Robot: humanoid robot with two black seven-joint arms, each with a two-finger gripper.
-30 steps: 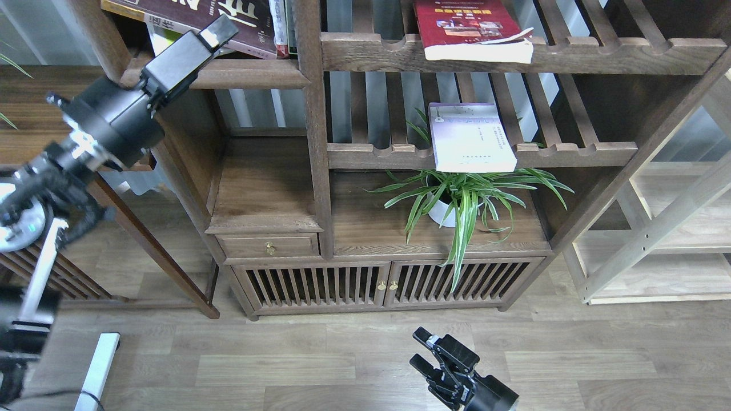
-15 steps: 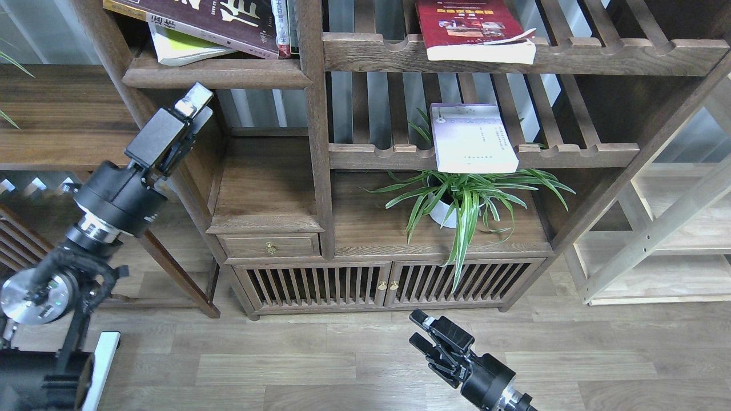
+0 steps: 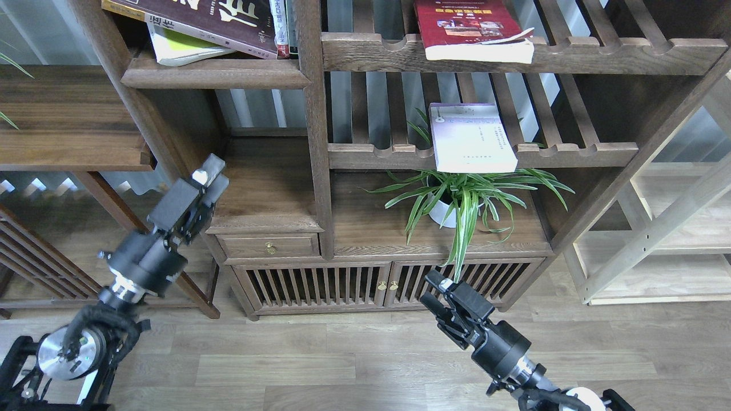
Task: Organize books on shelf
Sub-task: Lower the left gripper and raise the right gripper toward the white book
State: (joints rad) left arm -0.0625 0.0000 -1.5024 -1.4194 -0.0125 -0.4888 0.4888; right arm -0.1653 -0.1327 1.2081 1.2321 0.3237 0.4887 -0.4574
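Observation:
The yellow-green book [image 3: 184,49] lies on the solid dark shelf [image 3: 217,75] at upper left, under a leaning dark maroon book [image 3: 205,20]. The lavender-white book [image 3: 471,137] lies flat on the middle slatted rack [image 3: 577,153]. The red book [image 3: 469,28] lies on the upper slatted rack [image 3: 599,54]. My left gripper [image 3: 210,174] is low, beside the left edge of the drawer ledge, empty, with its fingers slightly apart. My right gripper [image 3: 435,291] is open and empty in front of the cabinet doors, below the plant.
A potted spider plant [image 3: 457,200] stands on the ledge under the lavender book. A brass-knobbed drawer [image 3: 269,246] and slatted cabinet doors [image 3: 320,285] are below. Narrow upright spines [image 3: 282,28] stand on the shelf. A brown table [image 3: 68,125] is left, a pale wooden rack [image 3: 662,240] right.
My left gripper has dropped from the shelf with the yellow-green book down to beside the drawer ledge. My right gripper has risen and moved forward toward the cabinet doors. The books have not moved.

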